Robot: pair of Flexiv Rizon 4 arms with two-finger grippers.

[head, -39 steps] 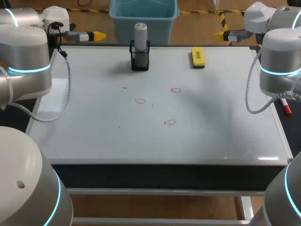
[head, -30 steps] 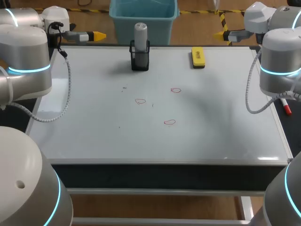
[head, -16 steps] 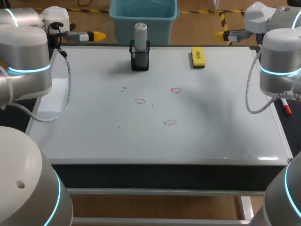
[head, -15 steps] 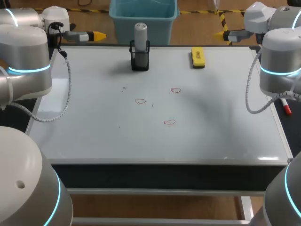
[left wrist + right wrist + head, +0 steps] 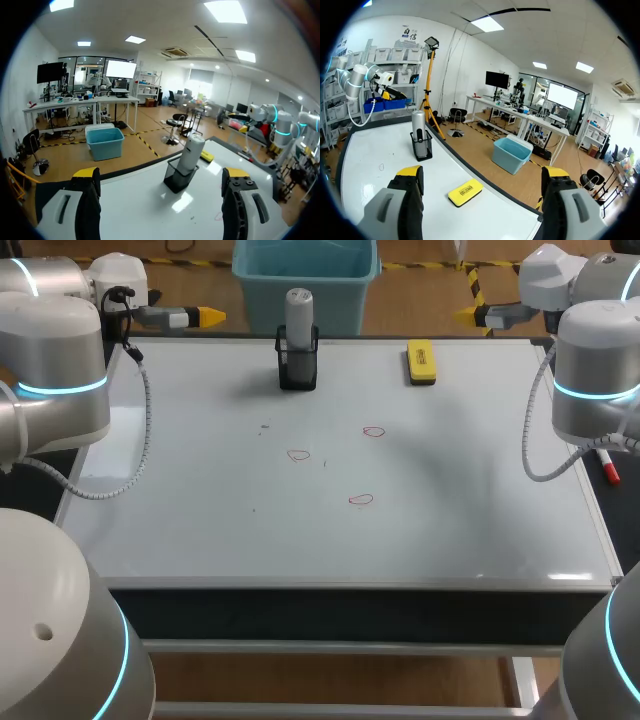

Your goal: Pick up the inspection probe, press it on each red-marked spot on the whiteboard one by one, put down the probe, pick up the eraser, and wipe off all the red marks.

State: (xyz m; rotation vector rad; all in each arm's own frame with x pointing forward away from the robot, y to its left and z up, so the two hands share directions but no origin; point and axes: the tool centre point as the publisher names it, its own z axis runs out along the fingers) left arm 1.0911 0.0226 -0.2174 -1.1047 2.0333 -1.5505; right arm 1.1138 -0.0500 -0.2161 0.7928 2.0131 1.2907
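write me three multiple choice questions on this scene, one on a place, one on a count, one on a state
1. Where on the whiteboard is the inspection probe?
A) lying flat near the front edge
B) upright in the black holder at the back
C) tilted against the right edge

2. How many red marks are drawn on it?
A) two
B) three
C) five

3. How are the left gripper and right gripper?
A) both open, holding nothing
B) left shut on the inspection probe
C) both shut on the black holder

Answers:
1 B, it stands in the black holder in every view.
2 B, the head view shows three small loops.
3 A, each wrist view shows yellow tips wide apart, touching nothing.
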